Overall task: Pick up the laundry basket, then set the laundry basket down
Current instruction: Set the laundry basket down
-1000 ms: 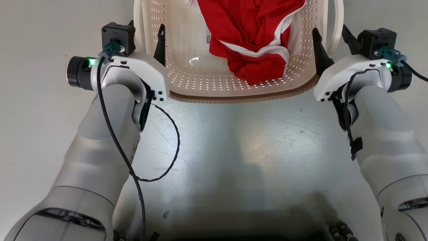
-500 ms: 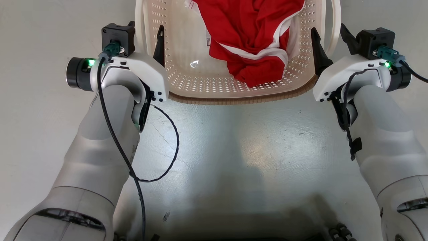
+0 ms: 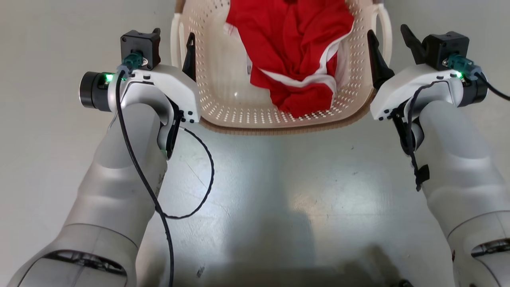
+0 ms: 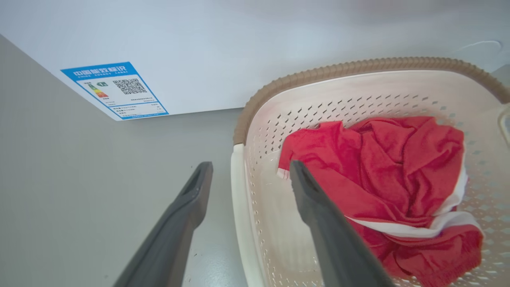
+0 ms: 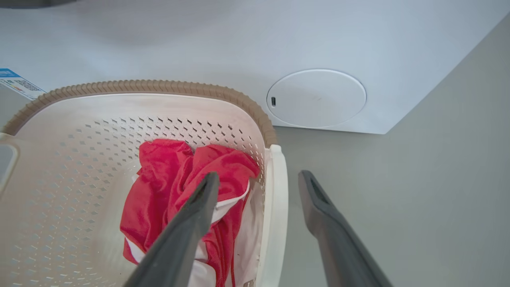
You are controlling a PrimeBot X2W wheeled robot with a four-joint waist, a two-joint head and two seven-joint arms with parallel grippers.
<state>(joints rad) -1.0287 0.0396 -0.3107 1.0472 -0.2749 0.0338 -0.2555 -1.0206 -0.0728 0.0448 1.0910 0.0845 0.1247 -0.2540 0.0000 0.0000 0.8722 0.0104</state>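
Left gripper (image 3: 174,40) and right gripper (image 3: 389,38) spread wide, holding nothing; each straddles a side of laundry basket (image 3: 279,128).

Head view: scuffs on the floor (image 3: 279,179) have slid toward 6 o'clock, so the camera itself shifted. The basket (image 3: 223,99) now reads smaller and narrower, its near rim lower toward 6 o'clock, with more of the red cloth (image 3: 295,52) showing at 12 o'clock. Its left handle (image 3: 174,44) has drawn toward 3 o'clock and its right handle (image 3: 387,40) toward 9 o'clock, each closer to the inner finger of the left gripper (image 3: 174,34) and right gripper (image 3: 386,30).
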